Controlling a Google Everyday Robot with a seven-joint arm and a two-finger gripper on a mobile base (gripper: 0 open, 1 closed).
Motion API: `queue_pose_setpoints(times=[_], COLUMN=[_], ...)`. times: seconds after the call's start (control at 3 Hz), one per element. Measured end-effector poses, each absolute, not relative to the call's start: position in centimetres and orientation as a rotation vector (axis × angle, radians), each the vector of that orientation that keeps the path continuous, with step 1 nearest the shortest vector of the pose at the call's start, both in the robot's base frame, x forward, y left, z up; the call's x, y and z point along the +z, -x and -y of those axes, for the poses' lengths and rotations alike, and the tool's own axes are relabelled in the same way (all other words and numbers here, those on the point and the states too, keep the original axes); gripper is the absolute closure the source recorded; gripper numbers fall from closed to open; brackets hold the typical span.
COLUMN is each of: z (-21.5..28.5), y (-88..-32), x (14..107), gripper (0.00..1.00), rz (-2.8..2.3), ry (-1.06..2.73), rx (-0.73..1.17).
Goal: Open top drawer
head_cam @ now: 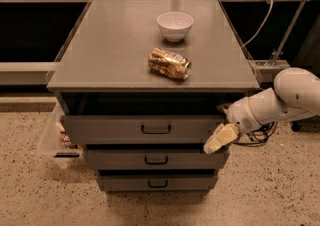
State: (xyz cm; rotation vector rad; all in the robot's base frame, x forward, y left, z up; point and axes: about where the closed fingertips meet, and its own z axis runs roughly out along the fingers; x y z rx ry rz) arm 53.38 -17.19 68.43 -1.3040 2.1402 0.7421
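The top drawer (115,129) is the widest grey front of three, with a small black bar handle (155,129) at its middle. It stands pulled out a little, with a dark gap under the cabinet top. My gripper (220,139) on the white arm (280,101) is at the drawer's right front corner, its cream-coloured fingers (218,141) pointing down-left and overlapping the drawer's right edge, well right of the handle.
Two narrower grey drawers (156,159) (157,182) sit below. On the cabinet top (100,55) are a white bowl (175,25) and a crushed can lying on its side (169,63). A clear bin (54,137) stands on the speckled floor at the left. Cables hang at the right.
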Motion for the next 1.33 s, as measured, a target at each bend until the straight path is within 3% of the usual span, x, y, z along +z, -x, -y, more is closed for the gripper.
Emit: queue_pose_setpoints(times=[1.33], z=[16.9], y=[-46.7], x=[68.9], gripper=[0.0], rz=[-2.127], ry=[1.414], rx=[0.857])
